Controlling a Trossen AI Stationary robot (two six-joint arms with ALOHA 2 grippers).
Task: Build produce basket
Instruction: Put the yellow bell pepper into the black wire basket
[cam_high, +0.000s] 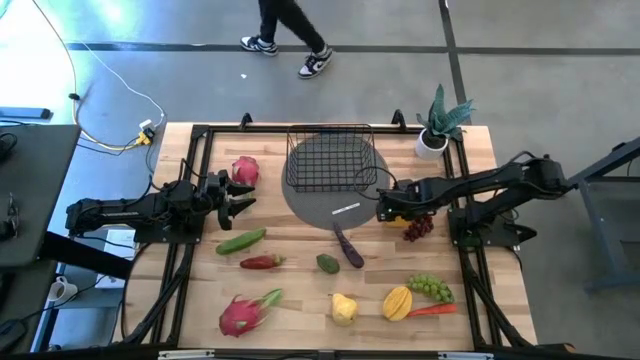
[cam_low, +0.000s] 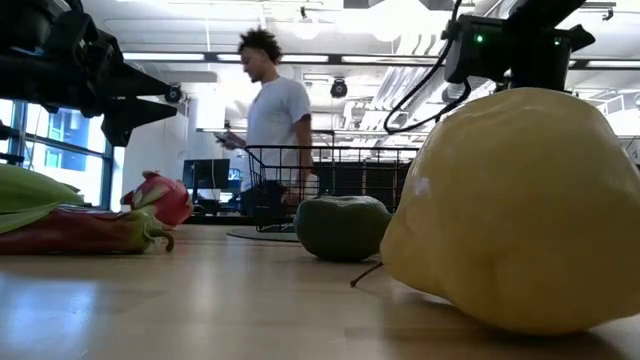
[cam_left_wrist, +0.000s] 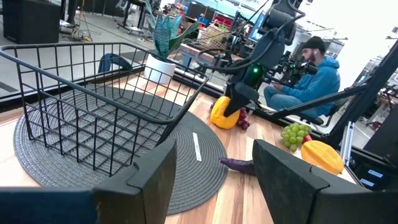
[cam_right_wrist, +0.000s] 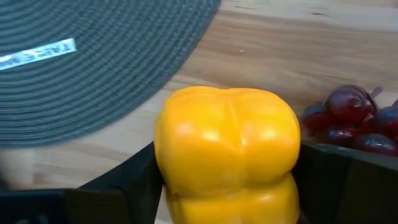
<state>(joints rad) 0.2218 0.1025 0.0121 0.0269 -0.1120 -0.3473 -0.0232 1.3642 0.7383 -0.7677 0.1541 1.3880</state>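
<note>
The right gripper (cam_high: 392, 208) held a yellow bell pepper (cam_right_wrist: 227, 146), its two fingers pressed against the pepper's flanks with the fruit filling the gap between them. In the high view it sat at about three o'clock from the round grey mat (cam_high: 315, 208), just off the mat's rim, with the red grapes (cam_high: 418, 227) just beside it at roughly five o'clock.

The wire basket (cam_high: 331, 157) stood on the mat toward twelve o'clock and looked empty. To do this step well, the pepper probably needed to be lifted clear of the basket's near wall before travelling toward eleven o'clock, then lowered over the grid floor rather than let go from height, since a smooth rounded fruit could roll or bounce. Keeping the grip steady mattered; the skin looked slick.

The left gripper (cam_high: 238, 195) waited at nine o'clock of the mat, beside a pink dragon fruit (cam_high: 245, 170), fingers half open and holding nothing. The cucumber (cam_high: 241, 241), chilli (cam_high: 261, 262), eggplant (cam_high: 348, 246) and other pieces lay toward six o'clock.
</note>
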